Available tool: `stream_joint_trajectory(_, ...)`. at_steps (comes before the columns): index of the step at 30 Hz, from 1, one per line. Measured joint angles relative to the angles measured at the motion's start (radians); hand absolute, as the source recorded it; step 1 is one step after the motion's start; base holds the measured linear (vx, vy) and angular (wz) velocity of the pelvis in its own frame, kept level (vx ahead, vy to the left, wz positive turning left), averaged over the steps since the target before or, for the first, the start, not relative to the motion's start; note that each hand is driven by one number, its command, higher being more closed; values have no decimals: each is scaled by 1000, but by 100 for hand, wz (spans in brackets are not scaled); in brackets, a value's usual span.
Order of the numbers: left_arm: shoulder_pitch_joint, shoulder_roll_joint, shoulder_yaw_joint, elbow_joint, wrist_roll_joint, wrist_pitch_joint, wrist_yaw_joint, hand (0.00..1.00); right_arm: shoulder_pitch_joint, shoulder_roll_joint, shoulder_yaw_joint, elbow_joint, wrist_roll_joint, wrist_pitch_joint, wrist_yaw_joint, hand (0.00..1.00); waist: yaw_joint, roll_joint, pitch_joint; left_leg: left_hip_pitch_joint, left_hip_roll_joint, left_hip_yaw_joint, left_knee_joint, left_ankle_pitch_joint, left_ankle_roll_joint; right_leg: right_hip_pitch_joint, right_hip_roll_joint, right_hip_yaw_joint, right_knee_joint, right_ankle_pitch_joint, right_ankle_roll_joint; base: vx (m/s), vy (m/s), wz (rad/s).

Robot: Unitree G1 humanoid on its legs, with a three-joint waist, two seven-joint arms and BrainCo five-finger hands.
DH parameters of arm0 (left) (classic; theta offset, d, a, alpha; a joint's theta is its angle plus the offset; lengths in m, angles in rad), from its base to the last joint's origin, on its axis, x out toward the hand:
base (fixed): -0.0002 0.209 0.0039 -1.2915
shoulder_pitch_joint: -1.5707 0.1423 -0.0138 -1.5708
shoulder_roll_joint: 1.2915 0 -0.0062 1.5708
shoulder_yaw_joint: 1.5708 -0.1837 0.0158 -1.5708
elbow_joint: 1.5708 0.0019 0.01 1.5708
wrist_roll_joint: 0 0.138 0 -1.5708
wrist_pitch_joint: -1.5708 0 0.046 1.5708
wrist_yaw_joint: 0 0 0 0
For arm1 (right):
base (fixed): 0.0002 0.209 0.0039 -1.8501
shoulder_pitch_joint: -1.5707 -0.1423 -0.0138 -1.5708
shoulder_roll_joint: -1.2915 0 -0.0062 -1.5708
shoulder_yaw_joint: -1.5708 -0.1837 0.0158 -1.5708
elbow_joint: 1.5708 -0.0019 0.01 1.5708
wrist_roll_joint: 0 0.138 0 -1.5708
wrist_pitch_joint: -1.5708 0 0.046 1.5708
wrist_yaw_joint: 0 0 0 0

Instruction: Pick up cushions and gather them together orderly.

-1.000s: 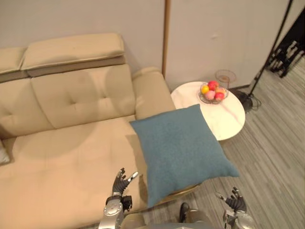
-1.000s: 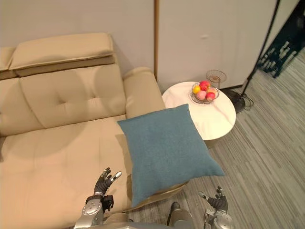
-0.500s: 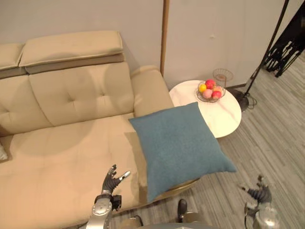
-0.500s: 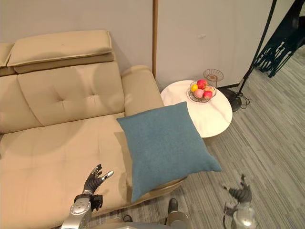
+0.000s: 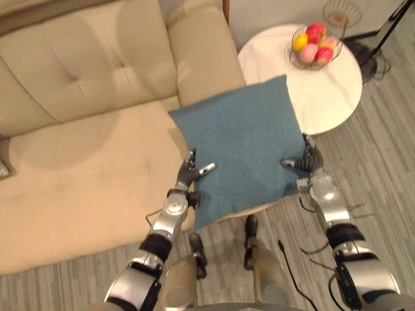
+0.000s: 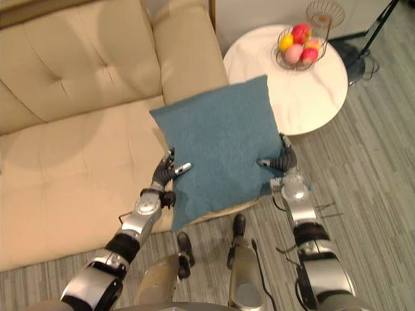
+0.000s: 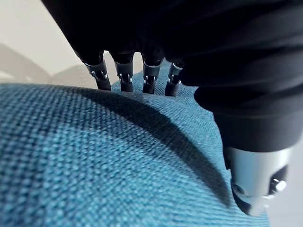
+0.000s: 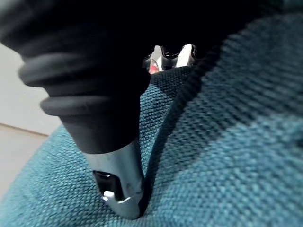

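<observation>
Beige sofa (image 5: 78, 168): the left hand (image 5: 189, 173), low and clear a second ago, now lies straight-fingered against the blue cushion (image 5: 243, 139) at its left edge. The near-square cushion overhangs the seat front, far corner towards the round table (image 5: 324, 91). The right hand (image 5: 310, 159) has come to its right edge, not yet grasping.

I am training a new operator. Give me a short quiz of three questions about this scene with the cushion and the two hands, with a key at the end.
1. True or false: the blue cushion lies on the floor.
2. What does the basket on the round table hold? A) fruit B) keys C) cups
3. Which is at the cushion's side nearer the table: the left hand or the right hand?

Key: 1. False, it lies on the sofa. 2. A. 3. The right hand.
</observation>
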Motion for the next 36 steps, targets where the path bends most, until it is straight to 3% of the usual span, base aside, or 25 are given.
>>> stream_joint_trajectory(7, -86, 11, 0, 3, -39, 0, 80, 100, -44, -5, 59, 3, 6, 4, -42, 100, -2, 3, 27, -19, 15, 0, 30, -1, 0, -17, 2, 10, 0, 14, -5, -48, -16, -3)
stream_joint_trajectory(13, -71, 61, -2, -94, -40, 1, 100, 100, 88, -27, 158, -256, 37, 12, -40, 100, -13, 4, 27, -2, 38, 3, 17, -2, -3, 3, 28, 15, -23, 19, -14, -17, -48, -7)
stream_joint_trajectory(19, 134, 90, 0, -335, -35, 0, 100, 100, 332, -2, 188, -532, 60, 20, -14, 100, -17, 4, 25, 129, 50, 18, -13, -12, -20, 128, 51, 41, -70, 19, -14, 78, -3, -10)
stream_joint_trajectory(22, 312, 107, 21, -440, -35, 0, 100, 100, 455, 27, 198, -690, 79, 20, 21, 100, -16, 3, -11, 191, 48, 47, -41, -19, -27, 175, 59, 65, -100, 19, -14, 56, 16, -23)
stream_joint_trajectory(27, 559, 108, 73, -559, -17, -15, 98, 100, 572, 104, 262, -829, 79, 5, 56, 100, 18, 0, -99, 260, 46, 113, -76, -22, -31, 204, 70, 122, -102, 24, -10, 14, 6, -35)
stream_joint_trajectory(29, 574, 104, 81, -569, -17, -22, 95, 100, 590, 129, 262, -830, 79, -5, 58, 100, 29, -1, -99, 260, 43, 108, -53, -20, -29, 186, 68, 125, -43, 16, 7, -100, 26, 6)
stream_joint_trajectory(30, 576, 104, 88, -570, -16, -22, 92, 100, 603, 139, 261, -830, 79, -6, 58, 100, 37, -6, -106, 257, 50, 99, -52, -12, -12, 179, 65, 135, -1, -27, 34, -120, 9, 31)
stream_joint_trajectory(31, 576, 105, 92, -571, -15, -23, 91, 100, 607, 144, 261, -829, 79, -7, 60, 100, 33, -6, -106, 251, 51, 84, -48, -12, -7, 157, 55, 149, 98, -98, 30, -91, -31, 79)
stream_joint_trajectory(32, 578, 103, 92, -571, -15, -22, 80, 100, 623, 153, 261, -828, 79, -11, 60, 100, 29, -11, -108, 245, 42, 34, -19, -8, -2, 125, 30, 149, 347, -226, 6, -31, -89, 116)
stream_joint_trajectory(33, 600, 101, 93, -576, -14, -23, 73, 100, 641, 160, 262, -827, 79, -11, 62, 100, 31, -18, -113, 241, 35, -14, 9, -7, -2, 146, 5, 155, 501, -295, 39, -33, -111, 123)
stream_joint_trajectory(35, 641, 101, 101, -602, -14, -23, 73, 100, 643, 160, 272, -826, 78, -13, 72, 100, 40, -38, -134, 190, 19, -88, 52, -2, -10, 190, -10, 173, 512, -359, 66, -101, -231, 110)
stream_joint_trajectory(36, 643, 94, 101, -604, -14, -23, 73, 100, 640, 156, 273, -826, 77, -16, 72, 100, 49, -36, -142, 168, 15, -111, 52, 11, -19, 193, 2, 170, 482, -368, 69, -176, -263, 99)
